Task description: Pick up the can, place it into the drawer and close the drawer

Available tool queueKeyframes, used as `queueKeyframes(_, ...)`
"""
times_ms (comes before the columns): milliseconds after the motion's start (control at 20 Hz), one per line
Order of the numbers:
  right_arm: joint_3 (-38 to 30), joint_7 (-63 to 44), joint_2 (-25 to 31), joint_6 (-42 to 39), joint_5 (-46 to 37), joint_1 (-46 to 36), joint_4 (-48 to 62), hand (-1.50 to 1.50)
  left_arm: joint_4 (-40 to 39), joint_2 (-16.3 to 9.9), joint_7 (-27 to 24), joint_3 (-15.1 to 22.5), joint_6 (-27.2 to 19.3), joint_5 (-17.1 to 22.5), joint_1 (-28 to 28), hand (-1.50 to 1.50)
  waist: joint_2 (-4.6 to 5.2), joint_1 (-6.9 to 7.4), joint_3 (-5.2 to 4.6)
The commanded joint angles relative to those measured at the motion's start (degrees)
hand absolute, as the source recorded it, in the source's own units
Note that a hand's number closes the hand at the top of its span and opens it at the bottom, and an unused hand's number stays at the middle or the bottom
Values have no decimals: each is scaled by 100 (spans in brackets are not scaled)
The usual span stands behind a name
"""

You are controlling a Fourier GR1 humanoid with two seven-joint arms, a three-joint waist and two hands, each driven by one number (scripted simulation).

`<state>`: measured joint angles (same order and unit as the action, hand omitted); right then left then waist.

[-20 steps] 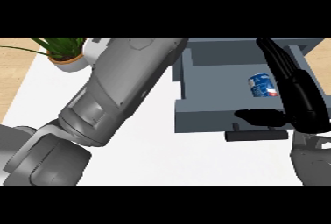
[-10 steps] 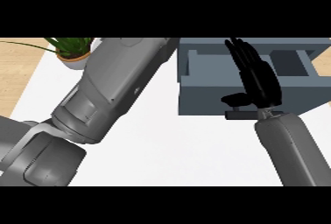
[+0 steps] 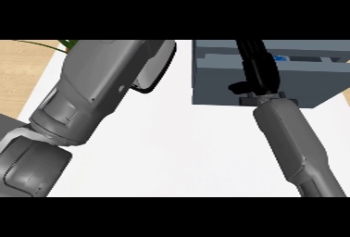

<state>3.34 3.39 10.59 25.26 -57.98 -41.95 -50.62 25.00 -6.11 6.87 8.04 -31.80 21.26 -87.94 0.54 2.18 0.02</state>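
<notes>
- Green plant leaves (image 3: pixel 63 44) show as thin blades at about 10 o'clock, over pale wood-grain flooring (image 3: pixel 27 65) beside the counter.
- White, smooth and matte, the counter (image 3: pixel 184 148) fills the middle of the view.
- Grey and boxy with rounded panel edges, the left forearm (image 3: pixel 89 97) rises from 7 o'clock toward 12 o'clock; only a grey-white appliance with a black edge shows past it, and the left hand's fingers are hidden, so I cannot tell their state.
- Slate-grey and flat-faced, the drawer (image 3: pixel 308 81) sits at 1 to 2 o'clock, a rectangular box partly open.
- Black and slender, the right hand (image 3: pixel 258 69) lies with straight fingers over the drawer's front, pointing toward 12 o'clock, holding nothing; its grey forearm (image 3: pixel 297 143) runs down to 5 o'clock.
- Blue, only a sliver of the can (image 3: pixel 280 59) shows inside the drawer, just right of the fingers; its long axis and heading cannot be read.
</notes>
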Motion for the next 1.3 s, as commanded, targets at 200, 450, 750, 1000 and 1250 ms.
queueKeyframes(200,-470,125,26,937,-231,-1173,1718,-150,727,-338,318,63,275,-19,632,-150,1,219,1)
queueKeyframes(450,-600,-133,-3,1080,-393,-2041,2400,-150,1130,-434,475,174,311,-96,889,-150,29,341,1)
queueKeyframes(750,-791,66,171,1401,-385,-2306,2929,-150,1703,-814,849,258,513,-130,1113,-150,51,461,5)
queueKeyframes(1000,-961,112,11,1394,-238,-2687,3052,-150,1995,-738,842,300,440,-143,1447,-150,80,451,8)
queueKeyframes(1250,-1446,826,32,1011,397,-2806,2942,-150,2434,-847,914,366,559,-116,1842,-150,46,516,15)
